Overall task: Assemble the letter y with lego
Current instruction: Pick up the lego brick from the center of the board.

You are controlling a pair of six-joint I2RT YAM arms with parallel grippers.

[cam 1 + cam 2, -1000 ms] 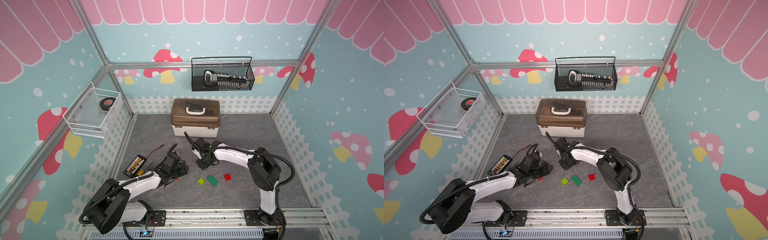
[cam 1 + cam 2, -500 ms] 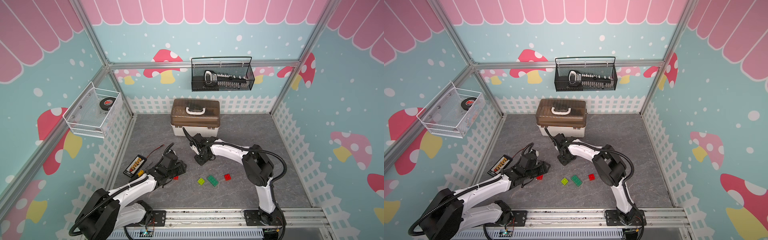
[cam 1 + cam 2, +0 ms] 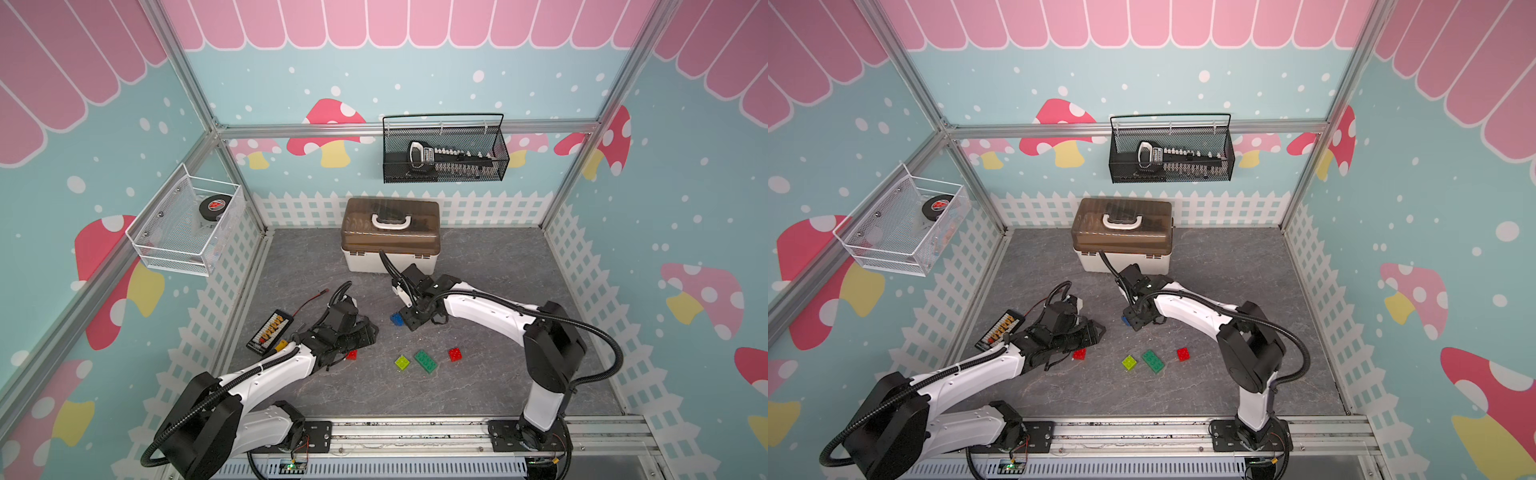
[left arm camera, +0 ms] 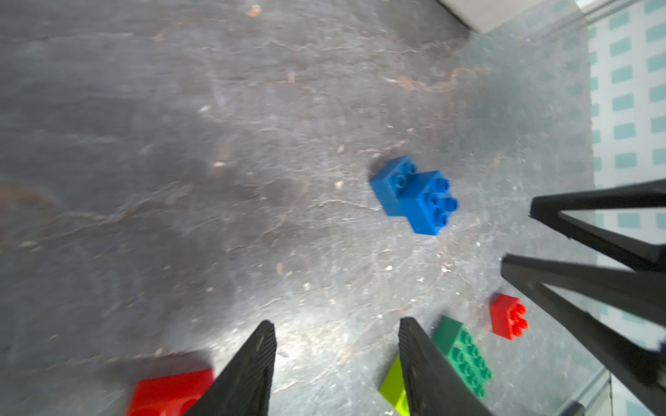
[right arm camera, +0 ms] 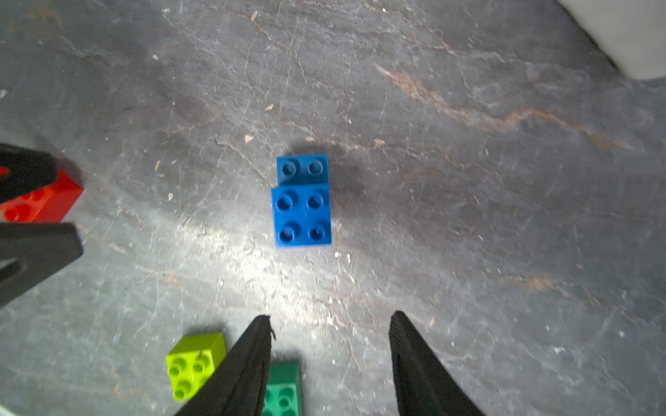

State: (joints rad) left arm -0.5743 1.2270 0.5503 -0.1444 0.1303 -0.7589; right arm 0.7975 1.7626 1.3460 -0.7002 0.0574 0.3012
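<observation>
Two blue lego bricks (image 5: 302, 201), joined with an offset, lie on the grey floor (image 3: 397, 319). My right gripper (image 5: 331, 317) hangs just over them, open and holding nothing. In both top views my left gripper (image 3: 365, 332) is to their left; in its wrist view it (image 4: 337, 324) is open with bare floor between its fingers. A red brick (image 3: 352, 354) lies by the left gripper. A lime brick (image 3: 402, 362), a dark green brick (image 3: 426, 361) and a second red brick (image 3: 455, 354) lie in a row nearer the front. No letter y shows.
A brown-lidded toolbox (image 3: 390, 232) stands at the back, close behind my right wrist. A black board with yellow connectors and red wires (image 3: 270, 332) lies by the left fence. A black wire basket (image 3: 444, 153) and a white one (image 3: 187, 224) hang on the walls.
My right gripper has gone from shut to open and has let go of the joined blue bricks, which now lie on the floor. The left gripper has barely moved.
</observation>
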